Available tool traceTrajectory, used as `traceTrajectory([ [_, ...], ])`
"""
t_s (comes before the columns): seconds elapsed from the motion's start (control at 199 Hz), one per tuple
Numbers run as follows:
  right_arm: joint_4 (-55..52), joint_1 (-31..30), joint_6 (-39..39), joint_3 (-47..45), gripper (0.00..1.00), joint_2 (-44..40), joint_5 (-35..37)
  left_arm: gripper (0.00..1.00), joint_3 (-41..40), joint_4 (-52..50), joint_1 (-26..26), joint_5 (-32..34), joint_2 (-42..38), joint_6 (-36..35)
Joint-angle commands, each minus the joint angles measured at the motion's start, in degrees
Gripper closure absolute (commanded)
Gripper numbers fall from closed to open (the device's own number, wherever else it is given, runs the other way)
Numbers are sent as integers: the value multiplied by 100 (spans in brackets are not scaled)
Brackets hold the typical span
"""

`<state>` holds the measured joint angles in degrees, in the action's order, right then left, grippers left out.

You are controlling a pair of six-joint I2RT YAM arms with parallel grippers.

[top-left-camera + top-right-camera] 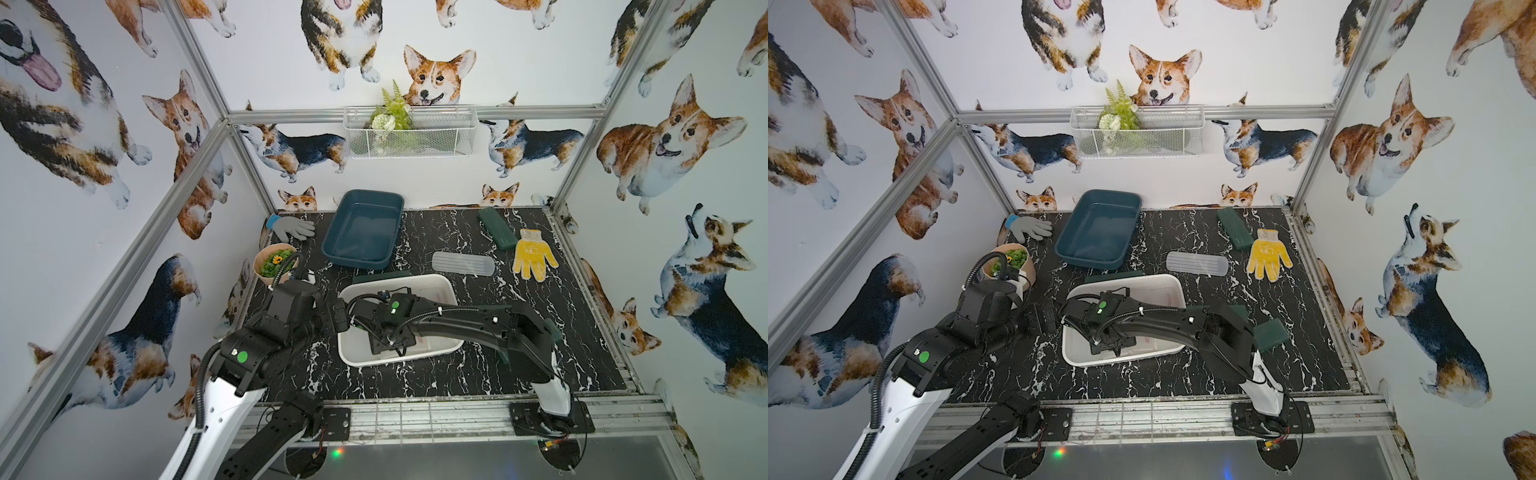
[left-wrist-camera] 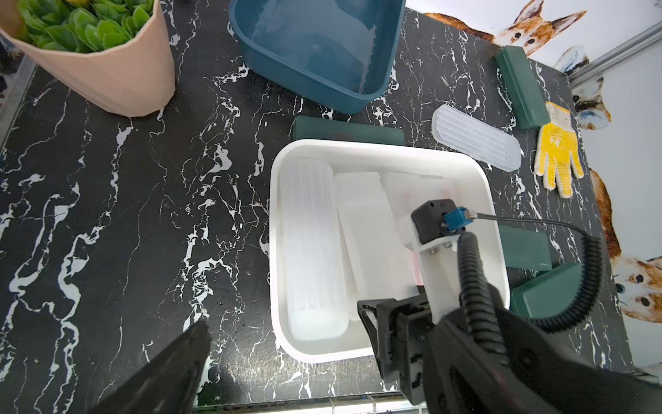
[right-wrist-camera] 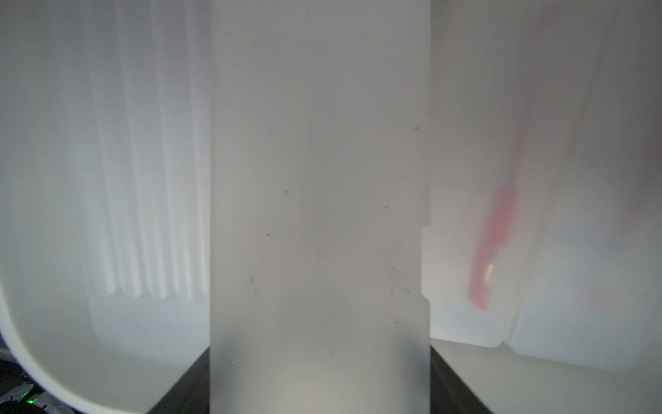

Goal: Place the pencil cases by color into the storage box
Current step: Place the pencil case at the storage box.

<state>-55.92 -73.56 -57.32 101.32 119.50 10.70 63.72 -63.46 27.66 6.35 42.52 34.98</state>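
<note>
Paralleling ribbed case (image 3: 143, 179): frosted case (image 3: 318, 179)

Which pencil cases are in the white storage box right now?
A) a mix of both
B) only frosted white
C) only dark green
B: in the left wrist view every case visible inside the white box is one of the frosted white cases; the green cases lie outside it.

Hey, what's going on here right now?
The right gripper is down inside the white box, clamped on a frosted pencil case, alongside other frosted cases lying there. The left gripper hangs open beside that box. The blue box is empty; green cases and one frosted case lie on the table.
</note>
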Motion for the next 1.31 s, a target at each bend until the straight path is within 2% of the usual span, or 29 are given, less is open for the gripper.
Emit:
traceTrajectory([
  [0.0, 20, -35, -69, -5, 38, 161, -117, 0, 143, 524, -15, -375, 1, 382],
  [0.165, 115, -29, -69, -33, 38, 267, -222, 0, 252, 471, -41, -321, -76, 467],
  [0.175, 125, -31, -79, -33, 34, 282, -238, 0, 254, 467, -41, -319, -82, 473],
  [0.316, 169, -36, -78, -59, 30, 323, -266, 0, 271, 453, -37, -324, -127, 560],
  [0.581, 300, -27, 1, -224, 7, 206, -244, 0, 375, 365, -50, -266, -176, 616],
  [0.687, 271, -14, 75, -210, 4, 103, -152, 0, 434, 297, -50, -240, -175, 589],
  [1.008, 81, 312, 142, -340, 1, -1132, 366, 0, 638, 215, -50, -27, -128, 395],
  [1.303, 239, 1286, -11, -972, 1, -2638, 653, 0, 646, 542, -50, -123, 98, 395],
])
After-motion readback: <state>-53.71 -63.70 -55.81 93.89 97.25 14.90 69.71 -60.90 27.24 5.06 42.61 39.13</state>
